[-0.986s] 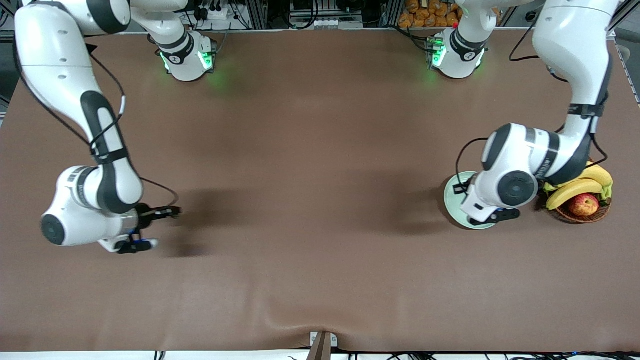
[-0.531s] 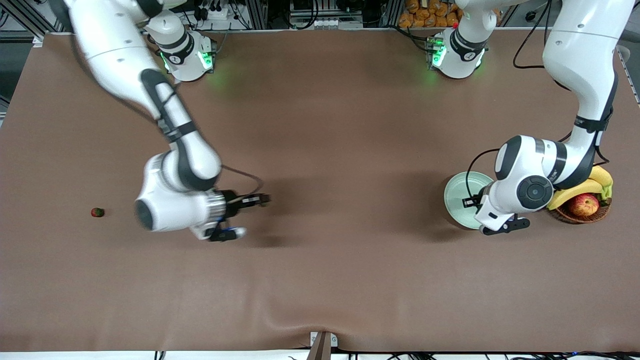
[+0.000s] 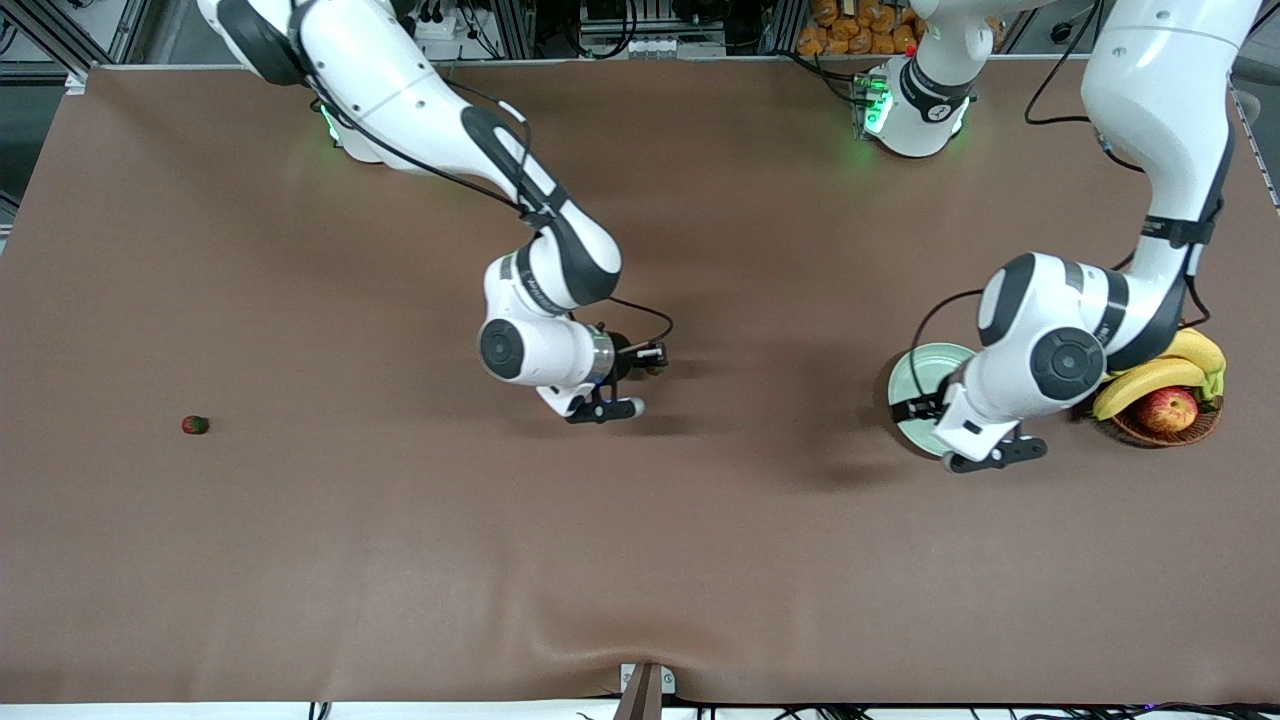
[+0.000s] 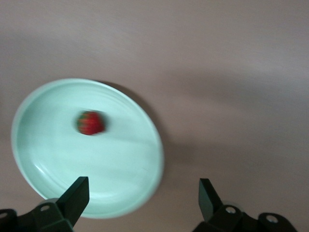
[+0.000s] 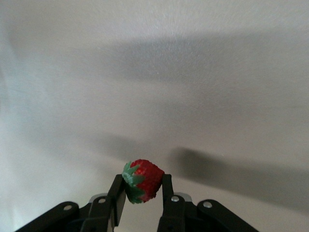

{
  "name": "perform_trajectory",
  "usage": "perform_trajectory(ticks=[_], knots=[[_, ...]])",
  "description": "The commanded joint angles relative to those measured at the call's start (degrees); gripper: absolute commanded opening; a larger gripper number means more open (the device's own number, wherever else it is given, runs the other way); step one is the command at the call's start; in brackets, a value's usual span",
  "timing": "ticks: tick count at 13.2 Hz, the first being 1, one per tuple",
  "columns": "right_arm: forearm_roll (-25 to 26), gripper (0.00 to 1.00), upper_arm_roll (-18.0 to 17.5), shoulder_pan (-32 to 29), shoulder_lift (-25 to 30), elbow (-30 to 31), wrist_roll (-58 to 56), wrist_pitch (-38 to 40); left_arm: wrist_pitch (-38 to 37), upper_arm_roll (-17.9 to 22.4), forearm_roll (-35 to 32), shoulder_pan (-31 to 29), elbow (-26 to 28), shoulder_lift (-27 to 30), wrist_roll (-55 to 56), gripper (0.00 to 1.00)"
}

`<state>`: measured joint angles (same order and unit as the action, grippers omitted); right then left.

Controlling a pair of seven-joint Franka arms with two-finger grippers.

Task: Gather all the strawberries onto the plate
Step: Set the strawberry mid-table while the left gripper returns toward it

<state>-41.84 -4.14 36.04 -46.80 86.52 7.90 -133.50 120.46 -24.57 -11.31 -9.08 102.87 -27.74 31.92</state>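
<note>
Red against pale mint, one strawberry [image 4: 90, 122] lay inside the plate [image 3: 912, 372], your landmark here; the left gripper [image 4: 142, 200] hung just over the plate's rim with its fingers spread wide and nothing between them. A second strawberry [image 5: 142, 180] was pinched between the closed fingers of the right gripper [image 3: 634, 380], up over bare table well away from the plate toward the right arm's end. A third strawberry [image 3: 195, 425] sat on the table, much farther from the plate again, near that same end.

You would probably have done best to set the right arm's strawberry down on the bare mid-table first, for the left arm to fetch, since its wrist covered most of the dish. You should have released low and over the plate's middle, as a rounded berry could roll off a shallow rim.

The wicker basket [image 3: 1165, 432] of bananas [image 3: 1152, 374] and an apple [image 3: 1167, 408] stood just beside the plate, so approach from the open brown table looked safer.
</note>
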Motion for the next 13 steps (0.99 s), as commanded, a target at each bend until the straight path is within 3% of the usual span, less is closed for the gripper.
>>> perform_trajectory(ticks=[1, 2, 4, 7, 9, 13], knots=[[-1.5, 0.5, 0.6, 1.1, -0.8, -0.6, 0.0, -3.0, -1.5, -4.9, 1.1, 0.5, -0.2, 0.2, 8.7, 1.0], [-1.5, 0.71, 0.8, 0.4, -0.7, -0.6, -0.3, -2.7, -1.5, -6.4, 1.0, 1.5, -1.0, -0.6, 13.8, 1.0], [-1.1, 0.78, 1.3, -2.0, 0.3, -0.6, -0.7, -1.0, -1.4, -6.7, 1.0, 7.4, -3.8, -3.0, 23.2, 1.0], [0.3, 0.9, 5.3, -7.0, 4.1, -0.5, -1.1, 12.2, -0.7, -6.7, 0.6, 15.0, -8.5, -7.7, 32.7, 1.0], [6.8, 1.0, 9.1, -10.7, 6.4, -0.5, -1.2, 20.3, 1.5, -6.5, 0.6, 19.1, -12.4, -11.4, 37.4, 1.0], [21.4, 1.0, 9.4, -24.7, 9.1, -0.5, -9.0, 29.0, 10.4, -6.0, 0.4, 25.1, -18.8, -17.8, 46.5, 1.0]])
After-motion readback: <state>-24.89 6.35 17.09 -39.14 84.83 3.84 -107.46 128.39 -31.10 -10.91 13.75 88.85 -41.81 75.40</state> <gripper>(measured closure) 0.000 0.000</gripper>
